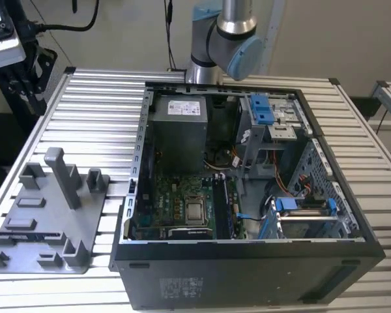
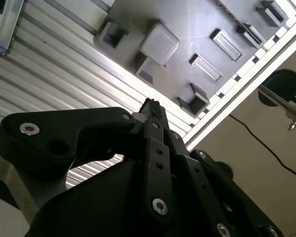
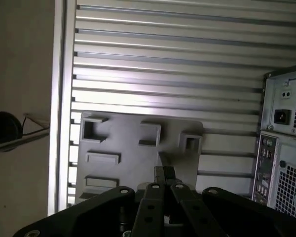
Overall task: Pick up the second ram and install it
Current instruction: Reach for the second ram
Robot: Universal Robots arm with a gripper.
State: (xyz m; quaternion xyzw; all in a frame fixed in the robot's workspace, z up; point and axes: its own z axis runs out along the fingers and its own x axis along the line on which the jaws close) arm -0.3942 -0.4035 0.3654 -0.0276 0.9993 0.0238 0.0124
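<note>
Exterior view, left side: second ram (image 1: pixel 25 234), a long thin dark memory stick, apparently lying in the slot along the camera-side edge of the flat grey plastic holder tray (image 1: pixel 52 218) on the ribbed aluminium table (image 1: pixel 98 98), well apart from the open black computer case (image 1: pixel 247 280). First wrist view: black linkage tool (image 3: pixel 164 174) closed fingertip to fingertip, gripping nothing, aimed at the tray yet clear of it. Judged barely begun: neither lifted from the tray nor seated on the green motherboard (image 1: pixel 176 195) inside the case.
</note>
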